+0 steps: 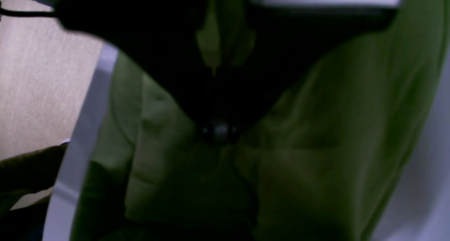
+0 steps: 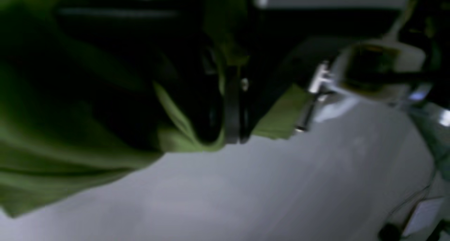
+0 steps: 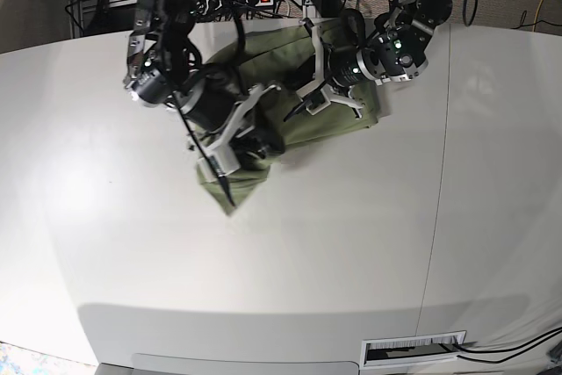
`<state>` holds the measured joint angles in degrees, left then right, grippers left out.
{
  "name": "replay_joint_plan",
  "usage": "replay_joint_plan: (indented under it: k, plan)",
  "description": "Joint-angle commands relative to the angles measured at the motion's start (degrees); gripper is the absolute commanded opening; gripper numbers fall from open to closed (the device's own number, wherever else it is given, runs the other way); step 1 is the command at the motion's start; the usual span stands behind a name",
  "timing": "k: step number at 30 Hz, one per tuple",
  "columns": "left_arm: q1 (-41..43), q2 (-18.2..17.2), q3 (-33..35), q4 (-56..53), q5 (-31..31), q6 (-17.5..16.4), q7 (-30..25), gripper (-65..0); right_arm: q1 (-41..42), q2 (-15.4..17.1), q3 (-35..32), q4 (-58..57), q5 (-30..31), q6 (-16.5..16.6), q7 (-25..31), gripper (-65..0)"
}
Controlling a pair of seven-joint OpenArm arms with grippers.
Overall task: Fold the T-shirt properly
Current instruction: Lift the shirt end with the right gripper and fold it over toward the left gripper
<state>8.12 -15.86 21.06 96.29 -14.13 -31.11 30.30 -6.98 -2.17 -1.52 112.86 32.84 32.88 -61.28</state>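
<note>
The right gripper (image 3: pixel 266 135), left of centre in the base view, is clamped on a lifted fold of the olive-green, soft wrinkled cotton T-shirt (image 3: pixel 338 125), and the left gripper (image 3: pixel 303 104), in the upper middle, is likewise closed with green cloth pinched between its black fingers. The shirt lies bunched toward the upper middle of the pale grey table (image 3: pixel 281 261), one corner hanging from the right gripper, so uneven pulling could drag the whole garment rather than fold it; a thin pinch might also slip, dropping the fold crooked
</note>
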Motion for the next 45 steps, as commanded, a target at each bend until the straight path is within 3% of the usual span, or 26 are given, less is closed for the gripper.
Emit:
replay_joint_plan:
  k: [1,6,11,16,26,31,41,45]
  plan:
    - [-0.17,-0.17,0.04,0.46,0.68,-0.17,0.46,-65.0,0.81,-0.72,-0.9,1.09,1.18,0.33,1.73,-65.0]
    - [-0.22,-0.2,-0.17,0.52,3.19,-0.13,0.5,-65.0,0.81,-2.75,-4.57,1.09,1.16,0.33,1.7,-65.0]
    - [-0.15,-1.64,-4.22,3.98,3.13,-0.11,2.38,-65.0,1.22,-2.73,-4.9,1.09,-0.42,0.33,1.77,-65.0]
    - [0.76,-5.73,-11.19,9.84,-2.56,-0.15,7.69,-65.0,1.84,-2.75,-3.93,1.09,-0.52,0.33,2.19,-65.0]
    - [9.31,-12.5,-24.87,18.62,-9.03,-1.97,11.13,-65.0,2.67,-2.78,-3.96,1.09,-0.5,0.31,2.8,-65.0]
    - [12.24,-12.57,-24.96,14.99,-5.99,-2.56,2.23,-65.0,3.21,-3.26,-3.96,1.09,0.35,0.33,2.8,-65.0]
    - [12.2,-12.55,-24.94,4.94,-5.42,-2.67,-3.17,-65.0,3.34,-4.17,-4.09,1.09,2.69,0.35,2.82,-65.0]
    - [12.04,-12.15,-24.24,3.23,-6.23,-4.76,-6.34,-65.0,3.32,-5.97,-6.21,1.09,2.71,0.35,2.82,-65.0]
